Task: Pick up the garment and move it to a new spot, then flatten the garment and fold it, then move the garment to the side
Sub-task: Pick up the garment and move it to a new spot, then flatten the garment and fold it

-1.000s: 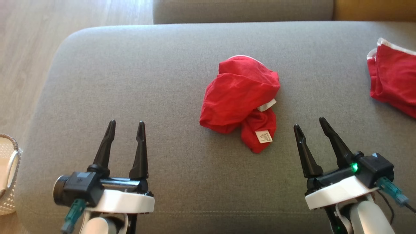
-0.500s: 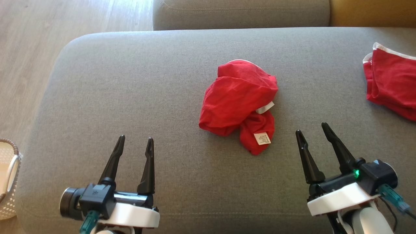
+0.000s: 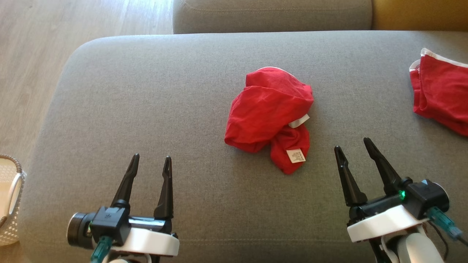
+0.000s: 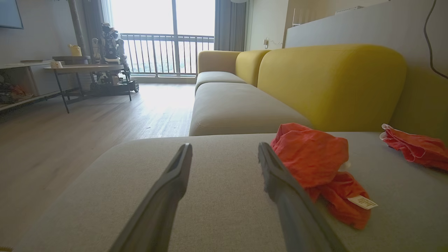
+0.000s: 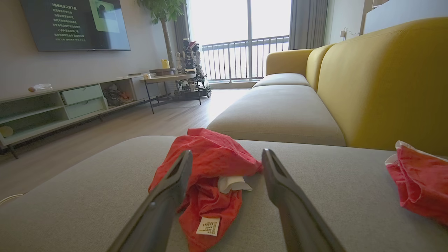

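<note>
The garment (image 3: pixel 268 109) is looking soft, light, pinchable at any raised fold; left gripper (image 3: pixel 152 157) and right gripper (image 3: pixel 351 144) fingers are standing wide, flanking it.

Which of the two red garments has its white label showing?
The crumpled garment in the middle; the other garment, at the right edge, shows no label.

We note the red garment (image 3: pixel 268 113) lying crumpled in a heap near the middle of the grey seat cushion (image 3: pixel 164 91), not flattened. White trim (image 3: pixel 299 120) peeks out at its right side; a white care label (image 3: pixel 296 155) faces up on the lower lobe nearest us
</note>
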Robot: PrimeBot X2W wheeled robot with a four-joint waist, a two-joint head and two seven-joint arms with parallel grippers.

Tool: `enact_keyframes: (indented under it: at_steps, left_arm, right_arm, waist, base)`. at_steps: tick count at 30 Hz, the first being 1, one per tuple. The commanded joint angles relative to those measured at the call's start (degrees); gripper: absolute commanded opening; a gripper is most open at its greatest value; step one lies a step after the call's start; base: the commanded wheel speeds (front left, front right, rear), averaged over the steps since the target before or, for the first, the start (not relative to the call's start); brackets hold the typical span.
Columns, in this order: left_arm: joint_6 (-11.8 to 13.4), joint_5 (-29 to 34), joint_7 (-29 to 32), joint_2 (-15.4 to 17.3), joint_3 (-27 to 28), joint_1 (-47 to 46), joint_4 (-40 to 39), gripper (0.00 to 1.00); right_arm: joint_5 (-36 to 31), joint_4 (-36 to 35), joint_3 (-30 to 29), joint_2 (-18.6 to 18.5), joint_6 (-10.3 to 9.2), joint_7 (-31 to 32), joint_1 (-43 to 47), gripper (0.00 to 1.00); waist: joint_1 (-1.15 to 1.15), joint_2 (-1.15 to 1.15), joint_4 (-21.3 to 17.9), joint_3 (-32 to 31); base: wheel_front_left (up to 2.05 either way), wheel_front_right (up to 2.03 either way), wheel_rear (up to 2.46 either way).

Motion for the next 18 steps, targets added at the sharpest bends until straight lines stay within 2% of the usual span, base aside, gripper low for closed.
enact_keyframes:
  at_steps: [1,12,18]
  left_arm:
    - [0.43,0.52,-0.29,0.03,1.86,-2.44,-1.74,1.00]
    - [0.21,0.76,-0.29,0.03,2.13,-1.79,-0.48,1.00]
    - [-2.67,2.07,-0.29,0.31,-0.04,-6.50,6.15,1.00]
  right_arm:
    - [-0.30,-1.86,1.12,0.09,-0.01,-0.37,-0.85,1.00]
    - [0.03,-1.45,1.72,0.09,-0.01,-0.37,-0.49,1.00]
    - [-0.06,-1.62,3.16,0.09,-0.01,-0.37,-0.89,1.00]
  waist:
    - [0.00,0.00,0.01,-0.03]
    - [0.00,0.00,-0.59,-1.58]
    - [0.00,0.00,-2.95,-1.25]
  base:
    - [0.00,0.00,0.00]
    - [0.00,0.00,0.00]
    - [0.00,0.00,0.00]
